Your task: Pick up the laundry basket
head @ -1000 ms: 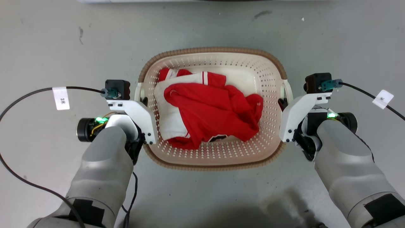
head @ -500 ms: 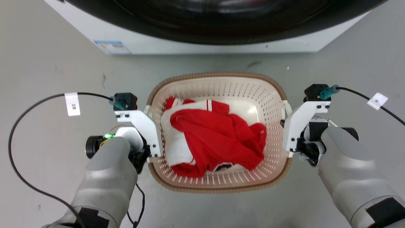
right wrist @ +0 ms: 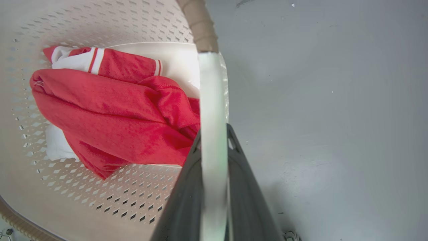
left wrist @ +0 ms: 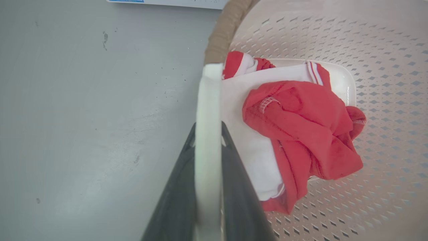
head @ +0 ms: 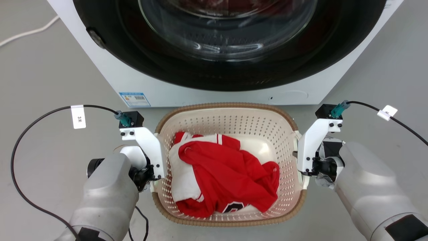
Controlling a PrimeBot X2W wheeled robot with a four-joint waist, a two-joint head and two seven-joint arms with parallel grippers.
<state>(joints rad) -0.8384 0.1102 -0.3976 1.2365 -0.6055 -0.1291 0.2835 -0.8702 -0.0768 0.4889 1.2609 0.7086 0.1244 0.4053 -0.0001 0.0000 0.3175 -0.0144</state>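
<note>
Near the foot of the washer (head: 214,90), in the head view, the laundry basket (head: 227,106) hangs level between the two arms, with a red and white garment (head: 227,174) heaped inside. The left claw (head: 154,169) sits at the basket's left side and the right claw (head: 300,164) at its right side, each tucked under its white camera bracket, so the fingers barely show from up here. Grey floor (head: 50,83) spreads around; the basket's bottom hangs above it.

Seen from the left wrist, the left claw (left wrist: 208,129) is closed around the left handle (left wrist: 209,93), a white loop running up between the two dark fingers to the brown rim.

Seen from the right wrist, the right claw (right wrist: 214,130) is likewise clamped on the right handle (right wrist: 210,87), with the garment on the inner side and bare floor on the outer.

Both grips look set, so the step in hand is most likely the lift itself. The next move calls for both arms to rise together at an even pace, holding the basket level so the garment does not slide, and staying clear of the washer's front on the far side.
</note>
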